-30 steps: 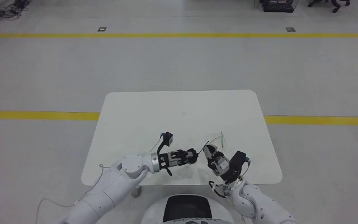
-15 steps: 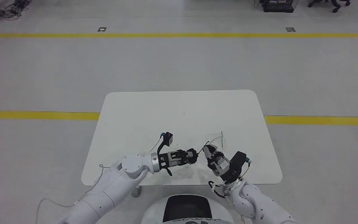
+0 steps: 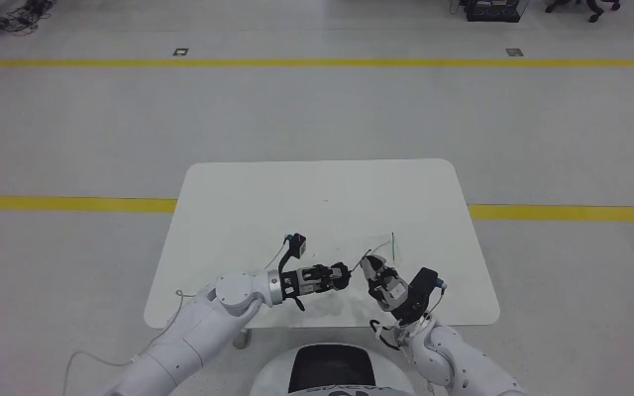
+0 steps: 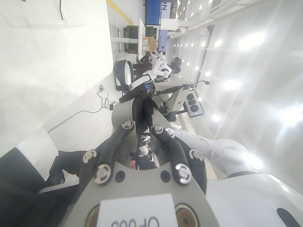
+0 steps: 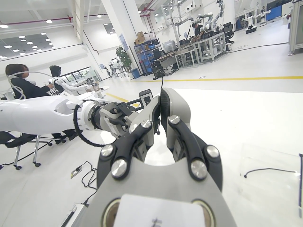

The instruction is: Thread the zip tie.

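Over the table (image 3: 248, 198), left pincer (image 3: 344, 269) and right pincer (image 3: 369, 263) unmoved, tight on zip tie (image 5: 162, 83).

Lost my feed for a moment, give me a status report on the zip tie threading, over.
Right gripper shut on zip tie, strand poking out. Left gripper shut, close opposite, above table. Spare ties lie apart; nothing in between.
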Robot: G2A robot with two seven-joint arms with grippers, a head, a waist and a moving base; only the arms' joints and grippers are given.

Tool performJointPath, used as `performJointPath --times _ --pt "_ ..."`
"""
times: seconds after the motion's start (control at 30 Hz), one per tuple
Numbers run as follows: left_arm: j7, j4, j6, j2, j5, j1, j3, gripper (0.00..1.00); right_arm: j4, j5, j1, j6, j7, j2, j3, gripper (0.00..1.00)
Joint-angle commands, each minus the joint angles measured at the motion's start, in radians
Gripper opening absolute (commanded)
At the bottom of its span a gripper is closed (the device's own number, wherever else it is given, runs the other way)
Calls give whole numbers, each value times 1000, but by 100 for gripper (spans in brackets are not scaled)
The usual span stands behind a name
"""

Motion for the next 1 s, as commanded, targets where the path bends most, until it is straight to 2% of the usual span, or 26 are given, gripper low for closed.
performJointPath --times 0.0,0.97 --pt "0 0 0 0 0 0 0 0 2 1 1 0 0 0 -1 0" --pt "0 0 0 0 0 0 0 0 12 -4 8 0 2 -2 -10 0"
